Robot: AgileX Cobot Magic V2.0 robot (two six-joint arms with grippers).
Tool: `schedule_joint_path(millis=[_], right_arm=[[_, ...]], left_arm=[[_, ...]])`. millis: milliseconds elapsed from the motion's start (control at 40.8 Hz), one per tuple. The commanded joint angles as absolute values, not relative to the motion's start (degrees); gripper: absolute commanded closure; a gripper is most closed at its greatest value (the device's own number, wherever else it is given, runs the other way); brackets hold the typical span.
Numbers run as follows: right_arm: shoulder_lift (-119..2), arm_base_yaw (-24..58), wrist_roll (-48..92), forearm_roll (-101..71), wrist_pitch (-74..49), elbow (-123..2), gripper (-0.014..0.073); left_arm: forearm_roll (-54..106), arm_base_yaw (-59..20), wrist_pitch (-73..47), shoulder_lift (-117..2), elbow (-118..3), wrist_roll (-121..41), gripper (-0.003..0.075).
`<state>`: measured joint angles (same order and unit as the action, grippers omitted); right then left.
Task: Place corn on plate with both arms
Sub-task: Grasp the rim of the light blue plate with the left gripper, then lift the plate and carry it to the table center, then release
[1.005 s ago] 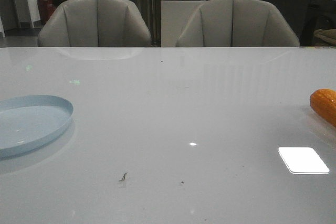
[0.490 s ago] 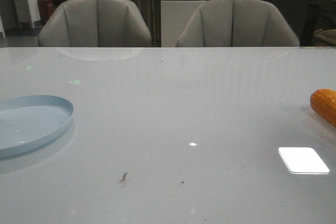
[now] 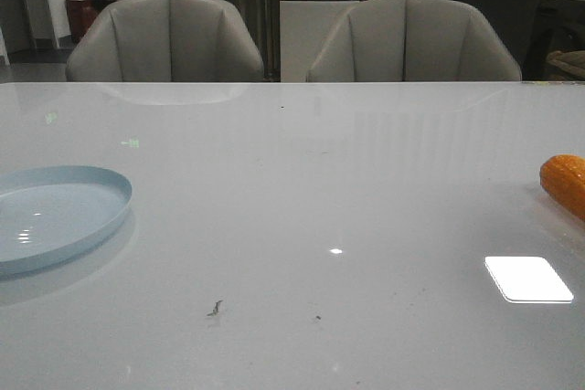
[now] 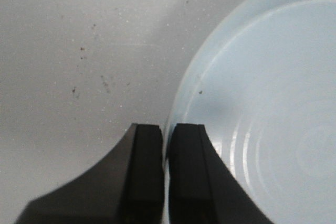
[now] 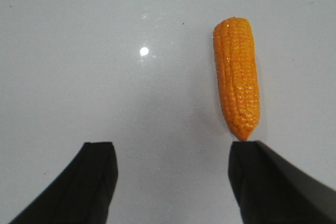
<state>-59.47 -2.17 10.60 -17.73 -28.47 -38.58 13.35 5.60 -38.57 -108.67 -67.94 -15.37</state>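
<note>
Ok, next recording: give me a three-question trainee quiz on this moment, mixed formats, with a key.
1. True or false: the corn already lies on the plate.
2. Multiple choice: the left gripper is A) wide open over bare table, B) shut on the plate's rim, C) holding the corn.
3. Fill in: the right gripper is ____, with the corn's tapered tip near one of its fingers.

Key:
1. False; in the front view the corn lies on the table at the far right, the plate at the far left.
2. B.
3. Open.
</note>
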Motion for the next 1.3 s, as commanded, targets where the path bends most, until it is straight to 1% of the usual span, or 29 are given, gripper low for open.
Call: schedule_joint_path(millis=[0,123,294,417,588,809,1030,1275], right_arm=[[-58.9,-2.3,11.1,-17.8,-26.0,-40.6,0.0033],[-58.9,-2.3,11.1,-17.8,-26.0,-40.6,0.0033],[-58.9,-2.3,11.1,-17.8,-26.0,-40.6,0.0033],[-58.9,-2.3,11.1,-17.8,-26.0,-40.6,0.0033],[-58.9,-2.3,11.1,-17.8,-26.0,-40.6,0.0033],[-58.9,-2.3,11.1,-17.8,-26.0,-40.6,0.0033],[-58.9,-2.3,11.1,-17.8,-26.0,-40.6,0.0033],[-58.9,-2.3,11.1,-17.9,-26.7,-40.6,0.0033]], left_arm=[[16.1,5.6,-39.9,-105.9,-72.3,-15.2,0.0626],[21.4,5.6,-43.8,-105.9,-77.8,-15.2,0.0626],[32.7,5.4,-48.7,-105.9,-84.9,-15.2,0.0626],[39.9,4.6,-50.5,-105.9,-87.6,-15.2,0.0626],[46.2,0.4,-51.3,-106.0,-88.4,-15.2,0.0626],[46.2,-7.8,-50.6,-106.0,-88.4,-15.2,0.0626],[46.0,-16.1,-47.1,-106.3,-88.4,-15.2,0.0626],[43.5,-20.3,-48.0,-111.1,-88.4,-14.8,0.0626]])
